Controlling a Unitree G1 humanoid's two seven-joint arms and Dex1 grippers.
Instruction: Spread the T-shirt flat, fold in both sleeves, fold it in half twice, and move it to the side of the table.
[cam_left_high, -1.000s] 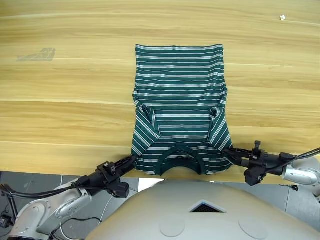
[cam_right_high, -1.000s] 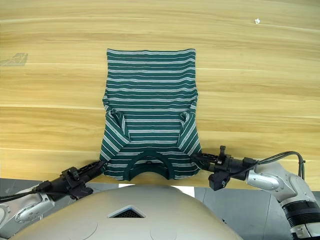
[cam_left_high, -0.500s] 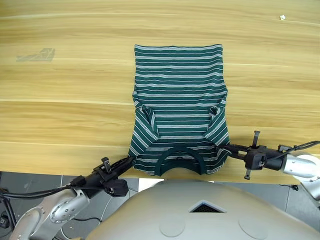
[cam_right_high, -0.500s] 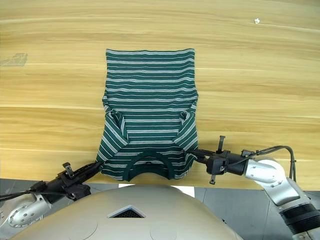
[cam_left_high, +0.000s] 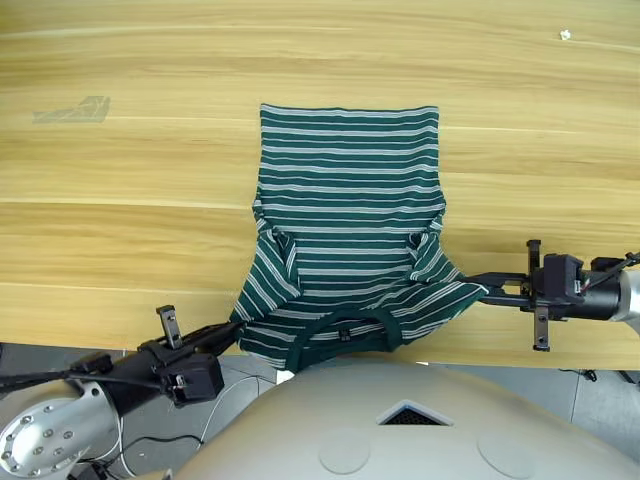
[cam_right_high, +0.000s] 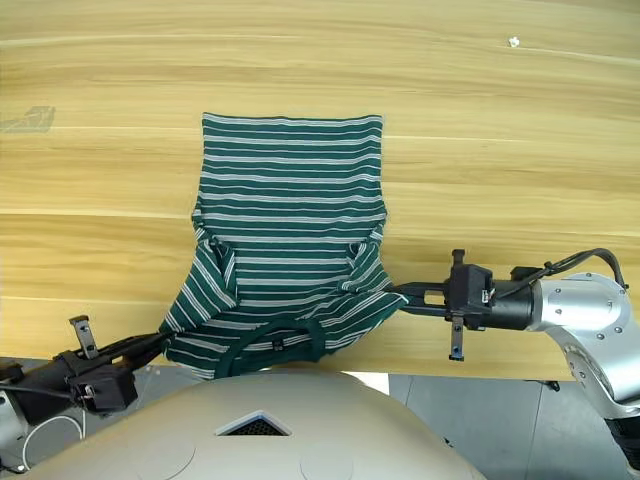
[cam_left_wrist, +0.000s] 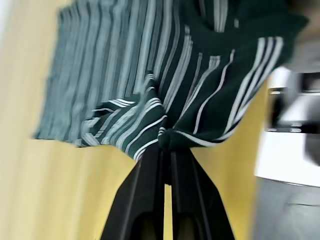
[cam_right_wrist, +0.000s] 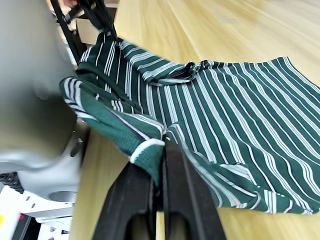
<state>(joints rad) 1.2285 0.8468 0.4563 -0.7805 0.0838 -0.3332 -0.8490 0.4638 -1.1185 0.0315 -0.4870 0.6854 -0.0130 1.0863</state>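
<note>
Left eye view. Item: dark green T-shirt with white stripes (cam_left_high: 345, 215), centre of frame on the pale wooden table (cam_left_high: 150, 200), hem toward the top, collar end at the lower edge raised off the wood.

Holders: left gripper (cam_left_high: 238, 326), lower left, pinched tight on one shoulder corner; right gripper (cam_left_high: 478, 291), lower right, likewise clamped on the other.

Progress (judged): spread, sleeves folded in; first halving apparently starting; second halving and move aside outstanding.

Sundries: small white scrap (cam_left_high: 565, 35), upper right; faint grey mark (cam_left_high: 72, 110), upper left; neither obstructs.
</note>
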